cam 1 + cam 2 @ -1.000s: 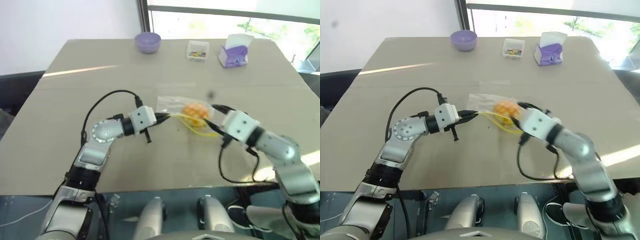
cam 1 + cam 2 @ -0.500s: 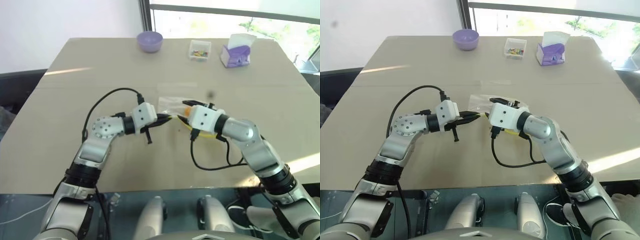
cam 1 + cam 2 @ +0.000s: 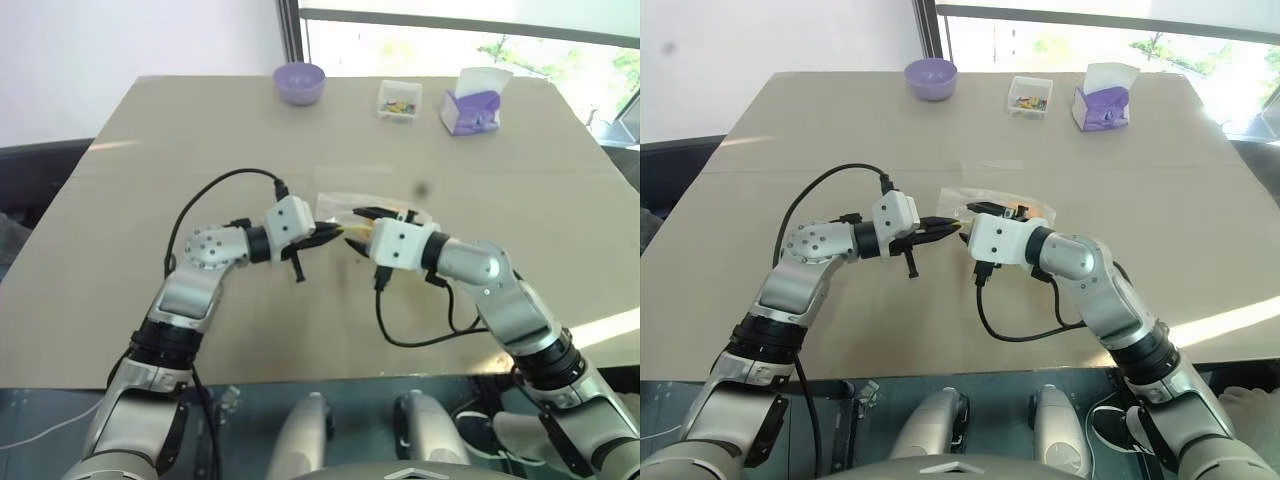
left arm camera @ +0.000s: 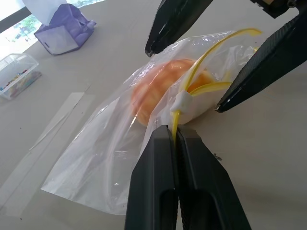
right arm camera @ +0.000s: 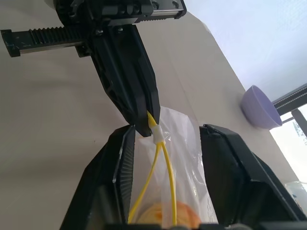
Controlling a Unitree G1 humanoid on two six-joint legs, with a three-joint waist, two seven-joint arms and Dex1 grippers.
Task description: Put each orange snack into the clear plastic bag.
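Observation:
The orange snack lies inside the clear plastic bag on the table. The bag's yellow seal strip gapes in a loop at the mouth. My left gripper is shut on one end of that strip, beside its white slider. My right gripper faces the left one from the other side. It is open, one finger on each side of the bag's mouth, with the snack between the fingers near their base. From the head, both grippers meet at mid-table.
At the table's far edge stand a purple bowl, a small clear box of coloured bits and a purple tissue box. A strip of tape lies flat on the table beside the bag. Black cables hang from both wrists.
My right gripper has moved left over the bag's mouth toward the left gripper, and its fingers have stayed as far open as before. The left gripper has kept its hold in place.

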